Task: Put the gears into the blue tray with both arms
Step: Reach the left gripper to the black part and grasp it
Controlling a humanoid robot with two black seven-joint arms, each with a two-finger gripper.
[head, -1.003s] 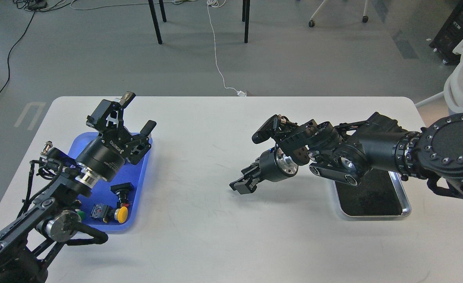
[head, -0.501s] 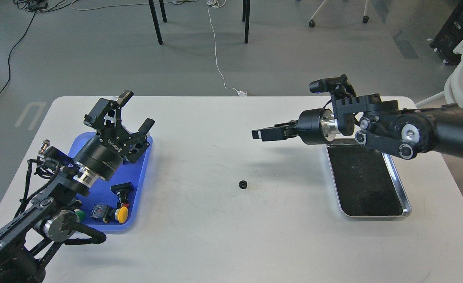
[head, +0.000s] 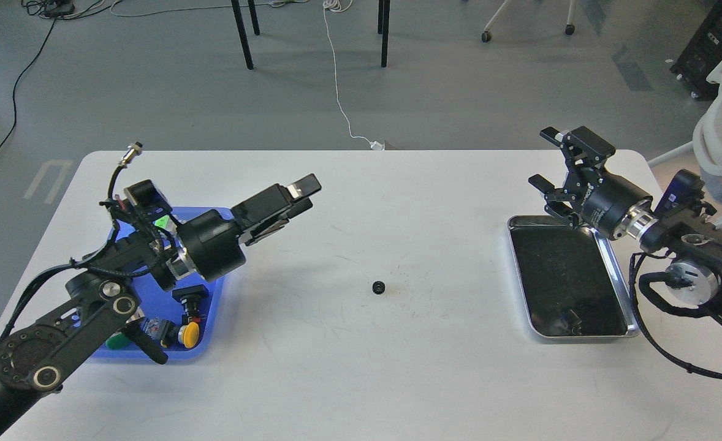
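One small black gear (head: pixel 379 286) lies alone on the white table, about midway between my two arms. The blue tray (head: pixel 216 297) sits at the left, largely covered by my left arm. My left gripper (head: pixel 305 195) reaches out over the tray's right rim towards the table's middle, open and empty, up and to the left of the gear. My right gripper (head: pixel 543 158) hangs open and empty above the far end of the silver tray, well to the right of the gear.
Push-button switches (head: pixel 187 334) with coloured caps lie in the blue tray's near end. A silver tray with black lining (head: pixel 624 293) stands at the right. Table edges run along the far side and both sides; chair legs and cables are on the floor beyond.
My right arm has drawn back to the right, leaving the gear on the table, and its gripper now points up-left, open. My left gripper has swung down and right, out over the tray's rim.
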